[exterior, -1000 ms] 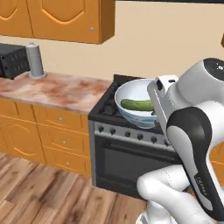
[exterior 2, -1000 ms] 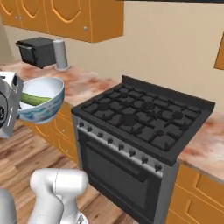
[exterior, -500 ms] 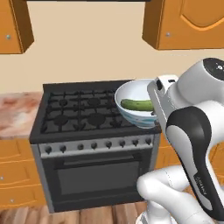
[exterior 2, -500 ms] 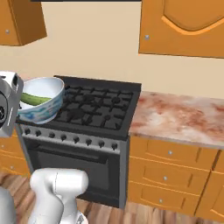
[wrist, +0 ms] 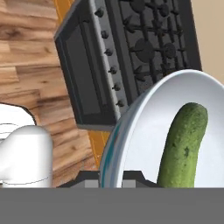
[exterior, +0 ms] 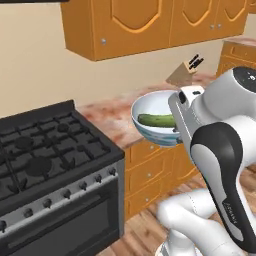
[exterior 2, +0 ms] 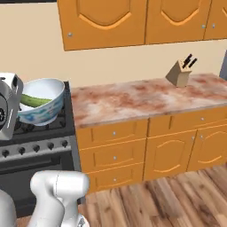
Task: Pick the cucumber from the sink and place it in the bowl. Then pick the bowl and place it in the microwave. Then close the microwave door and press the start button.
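Home kitchen, rendered. Black gas stove [exterior: 45,150] w/ oven door & knob row, orange wood wall cabinets [exterior 2: 133,20] above, matching base drawers [exterior 2: 146,146] below. Mottled reddish stone counter [exterior 2: 133,99] w/ knife block [exterior 2: 179,73]. Wood plank floor [exterior 2: 177,199], beige wall.

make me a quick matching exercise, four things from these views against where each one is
Things:
1. cucumber
2. bowl
3. knife block
4. stove

Places:
A. on the marble counter near the wall
B. held up by the gripper at its rim
C. lying inside the bowl
D. beside the counter, with a row of knobs on its front

Pairs: 1-C, 2-B, 3-A, 4-D
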Available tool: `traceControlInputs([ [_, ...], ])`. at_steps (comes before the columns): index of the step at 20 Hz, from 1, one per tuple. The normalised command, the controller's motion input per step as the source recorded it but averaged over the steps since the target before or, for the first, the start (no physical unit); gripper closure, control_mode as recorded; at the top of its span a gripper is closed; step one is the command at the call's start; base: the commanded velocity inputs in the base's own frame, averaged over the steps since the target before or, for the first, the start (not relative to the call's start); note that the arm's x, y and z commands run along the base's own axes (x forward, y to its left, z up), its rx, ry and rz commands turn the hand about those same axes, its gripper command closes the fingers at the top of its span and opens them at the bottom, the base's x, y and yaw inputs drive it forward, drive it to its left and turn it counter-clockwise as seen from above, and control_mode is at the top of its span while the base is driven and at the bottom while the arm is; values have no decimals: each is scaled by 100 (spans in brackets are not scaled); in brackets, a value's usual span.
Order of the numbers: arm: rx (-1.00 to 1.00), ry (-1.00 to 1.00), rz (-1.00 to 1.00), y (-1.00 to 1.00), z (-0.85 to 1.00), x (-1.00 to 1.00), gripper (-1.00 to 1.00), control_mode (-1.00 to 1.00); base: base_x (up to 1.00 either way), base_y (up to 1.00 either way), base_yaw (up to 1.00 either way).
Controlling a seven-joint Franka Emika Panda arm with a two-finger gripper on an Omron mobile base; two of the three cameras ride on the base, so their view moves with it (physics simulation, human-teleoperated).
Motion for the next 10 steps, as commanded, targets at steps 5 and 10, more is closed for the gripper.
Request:
traceControlInputs([
  [5, 0, 0, 0, 0, 0, 0, 100, 100, 0, -34, -83],
  [10, 0, 0, 0, 0, 0, 0, 100, 100, 0, -31, -86],
])
